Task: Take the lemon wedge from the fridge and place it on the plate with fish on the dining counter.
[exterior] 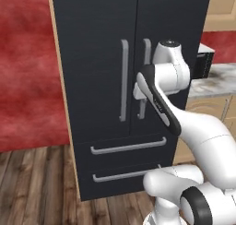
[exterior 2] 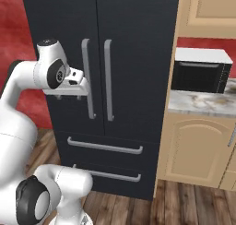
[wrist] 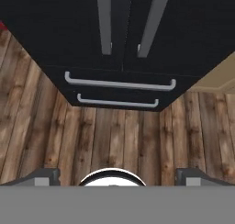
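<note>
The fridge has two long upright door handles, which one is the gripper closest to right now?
The left door's handle: the open gripper sits well out in front of it, while the right door's handle stands farther off across the door seam.

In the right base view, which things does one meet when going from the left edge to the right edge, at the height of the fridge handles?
Red wall → white robot arm with its open gripper → tall black two-door fridge, left grey vertical handle, then right handle → black microwave on the marbled counter.
</note>
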